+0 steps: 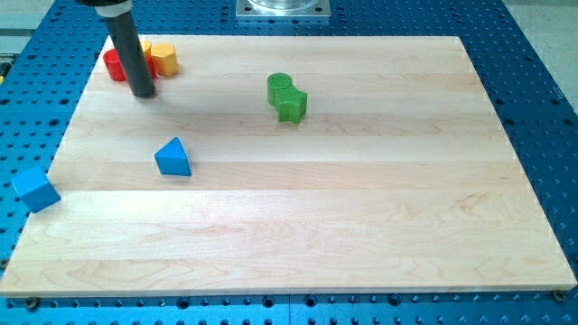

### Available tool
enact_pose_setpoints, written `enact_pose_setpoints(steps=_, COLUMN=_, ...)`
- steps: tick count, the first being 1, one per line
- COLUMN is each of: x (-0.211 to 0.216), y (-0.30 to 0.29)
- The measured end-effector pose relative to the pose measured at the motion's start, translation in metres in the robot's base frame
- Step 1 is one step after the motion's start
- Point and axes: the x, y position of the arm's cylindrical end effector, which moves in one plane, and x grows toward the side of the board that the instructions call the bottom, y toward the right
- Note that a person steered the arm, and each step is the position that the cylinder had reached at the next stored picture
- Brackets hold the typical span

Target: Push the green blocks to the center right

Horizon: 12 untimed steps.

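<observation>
No readable text or markings

Two green blocks, touching, on the wooden board, upper middle, slightly toward the view's left of centre. Green cylinder (281, 85) upright, nearer the view's top. Green star-like block (292, 106) lying flat just below and to its right, pressed against it. Both well apart from the right edge.

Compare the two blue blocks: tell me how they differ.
The blue triangular block is wedge-shaped; the blue cube is boxy. The triangular block lies fully on the wooden board; the cube sits at the board's left edge, hanging over onto the blue perforated table. Both are the same blue, and both lie apart from my tip.
</observation>
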Motion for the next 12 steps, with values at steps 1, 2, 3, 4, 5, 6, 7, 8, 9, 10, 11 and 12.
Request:
enact_pose_setpoints(steps=1, x=0.017, y=0.057)
enact_pose_setpoints(steps=2, x=-0.007, y=0.155)
enact_pose_setpoints(steps=3, x=-0.062, y=0.192)
enact_pose_setpoints(steps=4, x=-0.035, y=0.193)
enact_pose_setpoints(steps=5, x=0.039, y=0.192)
enact_pose_setpoints(steps=6, x=0.072, y=0.217)
enact_pose_setpoints(steps=7, x=0.081, y=0.172)
enact_pose_setpoints(steps=8, x=0.099, y=0.148)
enact_pose_setpoints(steps=9, x=0.122, y=0.172)
enact_pose_setpoints(steps=10, x=0.109, y=0.243)
enact_pose_setpoints(steps=11, x=0.099, y=0.286)
enact_pose_setpoints(steps=12, x=0.088, y=0.205)
